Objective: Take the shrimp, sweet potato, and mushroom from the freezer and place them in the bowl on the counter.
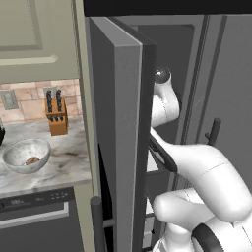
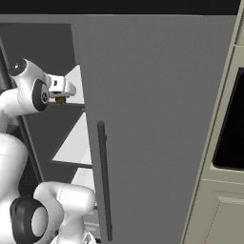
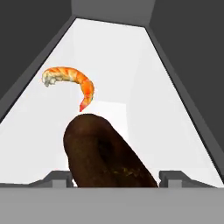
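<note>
Inside the open freezer (image 1: 123,123), my gripper (image 3: 116,177) reaches low over a white shelf (image 3: 140,65). A dark brown sweet potato (image 3: 103,153) lies between its open fingertips (image 3: 59,177), one tip at either side. Just beyond it on the same shelf lies the orange curved shrimp (image 3: 72,81). From the right base view, the gripper (image 2: 60,98) sits in plain sight over the shelf inside the freezer. The whitish-grey bowl (image 1: 19,150) stands on the counter (image 1: 69,157) to the left. A small brown piece (image 1: 32,160) lies in it; I cannot tell whether it is the mushroom.
A knife block (image 1: 56,115) stands behind the bowl against the brick backsplash. The dark dishwasher (image 1: 34,221) sits under the counter. The door's long bar handle (image 2: 102,181) hangs close to my arm. Grey freezer walls (image 3: 26,48) close in on both sides of the shelf.
</note>
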